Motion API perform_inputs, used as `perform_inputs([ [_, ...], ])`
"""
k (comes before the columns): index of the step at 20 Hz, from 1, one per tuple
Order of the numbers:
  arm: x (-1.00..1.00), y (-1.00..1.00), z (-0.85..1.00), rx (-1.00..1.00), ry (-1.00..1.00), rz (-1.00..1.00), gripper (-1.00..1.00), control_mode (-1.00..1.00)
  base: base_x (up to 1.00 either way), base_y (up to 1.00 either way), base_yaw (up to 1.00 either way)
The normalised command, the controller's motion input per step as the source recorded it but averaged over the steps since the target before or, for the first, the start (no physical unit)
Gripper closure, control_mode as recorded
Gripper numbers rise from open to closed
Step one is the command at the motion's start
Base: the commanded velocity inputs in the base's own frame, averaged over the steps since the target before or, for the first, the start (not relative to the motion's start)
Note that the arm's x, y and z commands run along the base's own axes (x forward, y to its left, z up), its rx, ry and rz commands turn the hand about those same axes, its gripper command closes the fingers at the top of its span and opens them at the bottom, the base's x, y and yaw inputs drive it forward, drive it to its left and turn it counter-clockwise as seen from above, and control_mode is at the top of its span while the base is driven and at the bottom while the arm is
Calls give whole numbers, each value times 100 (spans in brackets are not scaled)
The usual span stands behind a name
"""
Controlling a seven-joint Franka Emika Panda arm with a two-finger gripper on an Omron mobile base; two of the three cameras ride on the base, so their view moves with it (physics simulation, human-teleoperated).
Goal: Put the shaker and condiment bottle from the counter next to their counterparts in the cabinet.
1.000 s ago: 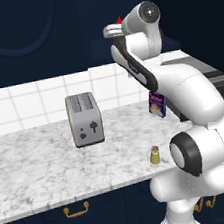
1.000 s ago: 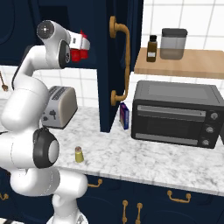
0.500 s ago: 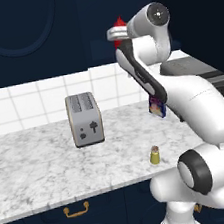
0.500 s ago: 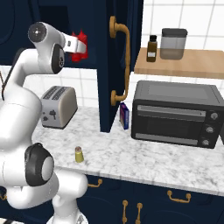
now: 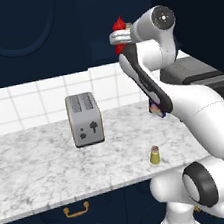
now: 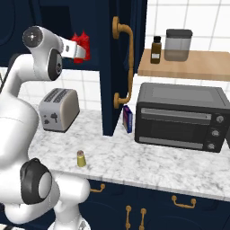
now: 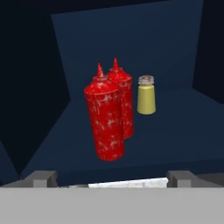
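- while the claw [image 7: 111, 177] stands apart at frame bottom, two red squeeze bottles [image 7: 105, 118] touch mid-frame on the navy cabinet shelf [image 7: 175, 144].
- small olive-yellow shaker [image 5: 154, 155] sits lower right on the marbled counter [image 5: 41, 169].

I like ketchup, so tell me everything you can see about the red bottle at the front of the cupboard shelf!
The front red bottle is a shiny, plastic-looking squeeze bottle, speckled with pale flecks, with a rounded shoulder and a pointed red nozzle on top. It stands upright on the dark blue cupboard shelf. Right behind it stands a matching red bottle, so close that I cannot tell whether they touch. A small pale yellow shaker with a grey cap stands apart, further back. The robot's fingers are spread wide, off the bottle.
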Motion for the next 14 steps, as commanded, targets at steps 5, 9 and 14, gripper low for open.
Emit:
perform_inputs([
  [5,-36,12,-43,0,2,0,-100,-100,0,0,0],
  [9,-58,12,-39,0,0,0,-100,-100,0,0,0],
  [14,-42,23,-28,-1,3,0,-100,-100,0,0,0],
])
